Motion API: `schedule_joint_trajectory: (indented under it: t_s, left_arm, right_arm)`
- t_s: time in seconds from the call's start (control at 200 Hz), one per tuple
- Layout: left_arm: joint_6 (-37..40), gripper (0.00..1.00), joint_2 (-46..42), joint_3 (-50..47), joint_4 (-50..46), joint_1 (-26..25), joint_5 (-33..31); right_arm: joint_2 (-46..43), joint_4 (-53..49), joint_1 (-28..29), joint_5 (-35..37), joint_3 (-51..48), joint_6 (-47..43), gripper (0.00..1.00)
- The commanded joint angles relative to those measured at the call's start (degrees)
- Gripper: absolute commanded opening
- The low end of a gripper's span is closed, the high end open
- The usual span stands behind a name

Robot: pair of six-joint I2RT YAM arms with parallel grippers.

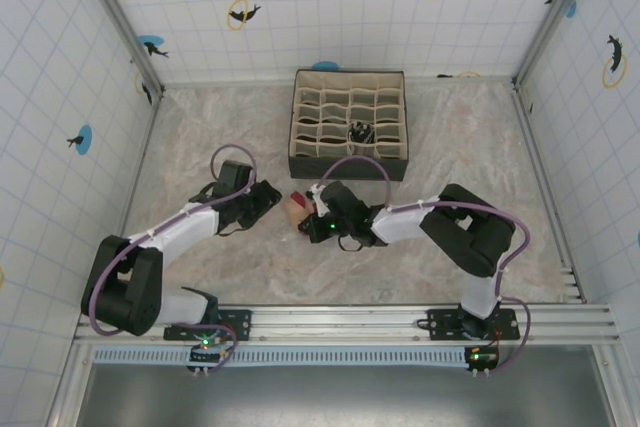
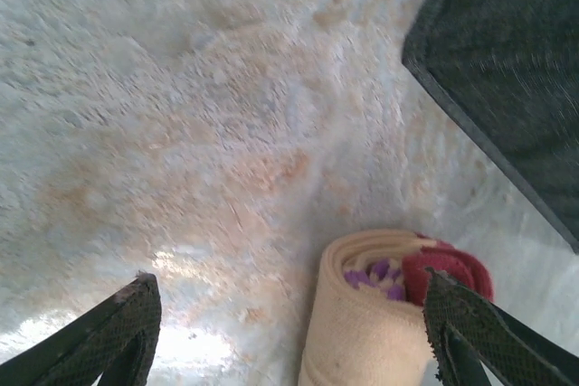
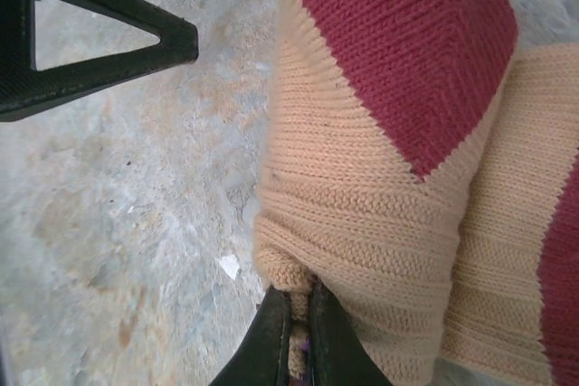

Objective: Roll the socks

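The peach sock (image 1: pixel 294 208) with dark red patches lies rolled on the table between the two grippers. My left gripper (image 1: pixel 272 197) is open, and in its wrist view the roll (image 2: pixel 375 314), purple stripes showing at its end, sits between the spread fingers (image 2: pixel 122 327), close to the right one. My right gripper (image 3: pixel 295 300) is shut on a fold at the edge of the peach sock (image 3: pixel 380 178). A small dark-and-white bundle (image 1: pixel 360 132), seemingly the striped sock, rests in a cell of the organizer.
A dark fabric organizer box (image 1: pixel 347 124) with several cells stands at the back centre; its side wall (image 2: pixel 507 70) is just beyond the roll. One left-gripper finger (image 3: pixel 99 42) shows in the right wrist view. Tiled walls close in the mottled table (image 1: pixel 200 137).
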Motion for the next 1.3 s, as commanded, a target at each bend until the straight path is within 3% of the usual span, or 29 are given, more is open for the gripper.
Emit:
schedule_joint_trajectory:
  t_s: [0.0, 0.175, 0.32, 0.535, 0.756, 0.996, 1.136, 1.296]
  left_arm:
    - [0.6, 0.75, -1.0, -3.0, 3.7, 0.1, 6.1]
    - [0.1, 0.74, 0.4, -4.3, 7.7, -3.4, 6.9]
    - [-0.1, 0.73, 4.1, -2.0, 10.2, -8.9, 6.4]
    - [-1.0, 0.70, 9.4, 0.5, 11.3, -11.2, 5.1]
    - [-1.2, 0.38, 12.6, 1.0, 9.6, -11.2, 4.6]
    - [0.9, 0.00, 12.8, 6.5, -1.3, -11.2, 0.0]
    - [1.0, 0.00, 13.0, 9.1, -5.6, -11.2, -0.6]
    - [1.3, 0.00, 13.5, 11.2, -8.8, -11.2, 0.5]
  right_arm:
    - [1.6, -4.0, -1.8, -9.0, -5.6, 5.7, 0.00]
    - [0.8, 6.8, -4.8, -15.6, -10.2, 12.9, 0.00]
    - [1.0, 7.6, -5.5, -16.3, -10.7, 13.6, 0.00]
    - [0.5, 10.3, -6.4, -16.6, -12.7, 15.4, 0.00]
    - [-0.6, 11.6, -6.8, -16.6, -13.9, 15.5, 0.02]
    - [-6.3, 2.4, -5.5, -8.5, -12.6, 8.3, 0.28]
    - [-10.7, -5.0, -2.8, 1.1, -10.4, 2.3, 0.43]
    - [-14.6, -12.9, 4.0, 17.2, -6.7, -6.3, 0.61]
